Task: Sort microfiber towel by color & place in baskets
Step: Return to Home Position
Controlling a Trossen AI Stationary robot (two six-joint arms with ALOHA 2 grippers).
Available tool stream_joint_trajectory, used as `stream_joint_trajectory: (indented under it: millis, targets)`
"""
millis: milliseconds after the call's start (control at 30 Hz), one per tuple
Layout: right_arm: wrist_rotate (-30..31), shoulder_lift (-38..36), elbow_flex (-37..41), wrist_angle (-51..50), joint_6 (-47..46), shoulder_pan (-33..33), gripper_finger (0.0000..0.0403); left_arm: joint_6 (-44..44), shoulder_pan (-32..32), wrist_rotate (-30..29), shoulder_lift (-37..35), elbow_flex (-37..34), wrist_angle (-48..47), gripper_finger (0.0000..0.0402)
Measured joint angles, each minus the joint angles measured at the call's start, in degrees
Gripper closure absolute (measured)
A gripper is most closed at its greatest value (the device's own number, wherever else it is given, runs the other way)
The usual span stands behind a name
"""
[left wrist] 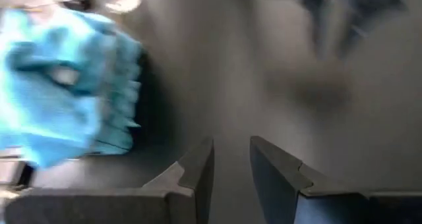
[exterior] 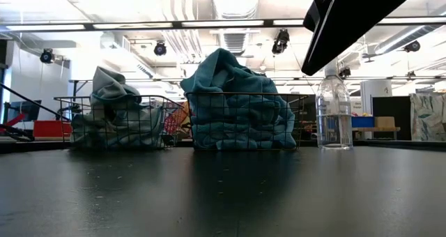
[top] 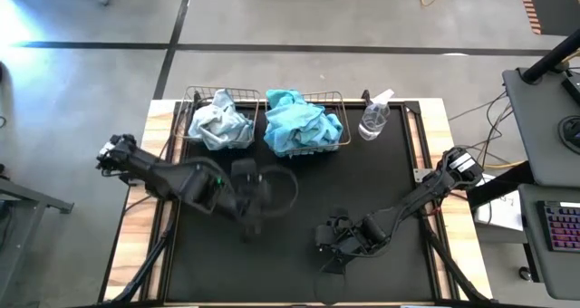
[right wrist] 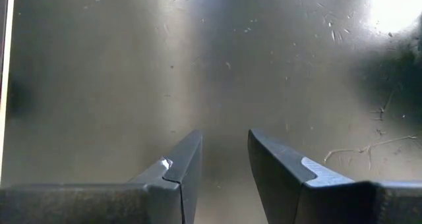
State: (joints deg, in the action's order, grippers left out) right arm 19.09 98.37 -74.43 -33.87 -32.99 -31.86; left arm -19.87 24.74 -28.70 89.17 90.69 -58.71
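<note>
Now | pale towels (top: 220, 122) in left basket (top: 191, 107) | blue towels (top: 299, 122) in right basket (top: 333, 97) | left gripper (left wrist: 232, 143) a little spread, empty | right gripper (right wrist: 225, 136) a little spread, empty, over worktop (top: 390, 177)

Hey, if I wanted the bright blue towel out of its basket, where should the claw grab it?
Pinch the bunched peak of the turquoise towel, which heaps above the basket rim, coming straight down from above. The wire walls likely block any side approach.
</note>
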Motion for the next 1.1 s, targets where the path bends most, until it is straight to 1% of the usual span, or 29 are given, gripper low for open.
stream_joint_trajectory:
  millis: [100, 233, 433, 533, 633, 733, 867, 967, 1100]
  targets:
    - [0.0, 0.0, 0.0, 0.3, 0.0, 0.0, 0.0284, -1.8, 4.1, 2.9, 1.1, -2.0, 0.3, 0.0318]
    - [0.4, 0.0, 0.0, 0.6, 0.1, 0.0, 0.0284, -1.9, 7.2, 1.4, 3.5, -3.1, 1.8, 0.0318]
    - [0.5, 0.0, 0.0, 1.4, 1.0, -0.4, 0.0284, -3.6, 8.9, 1.0, 9.4, -2.8, 3.3, 0.0318]
    - [0.5, 0.0, 0.1, 1.6, 2.5, -1.0, 0.0284, -8.6, 9.1, 0.8, 10.0, -3.3, 4.7, 0.0318]
    - [0.5, 0.0, 1.1, 3.2, 3.1, -1.6, 0.0284, -12.5, 10.3, -0.8, 9.8, -6.2, 6.8, 0.0318]
    - [0.5, -0.3, 3.6, 6.0, 3.1, -2.3, 0.0284, -12.6, 12.5, -1.0, 8.1, -10.8, 12.4, 0.0318]
    - [0.4, -1.9, 8.3, 10.6, 3.1, -2.6, 0.0284, -12.6, 14.9, -1.2, 3.9, -17.7, 20.0, 0.0318]
    - [0.5, -5.6, 12.6, 14.8, 3.1, -2.4, 0.0284, -12.5, 16.2, -1.5, -1.1, -22.6, 24.2, 0.0318]
    - [0.8, -12.7, 20.5, 22.7, 3.9, -2.4, 0.0284, -11.1, 17.5, -2.3, -8.6, -30.3, 30.9, 0.0318]
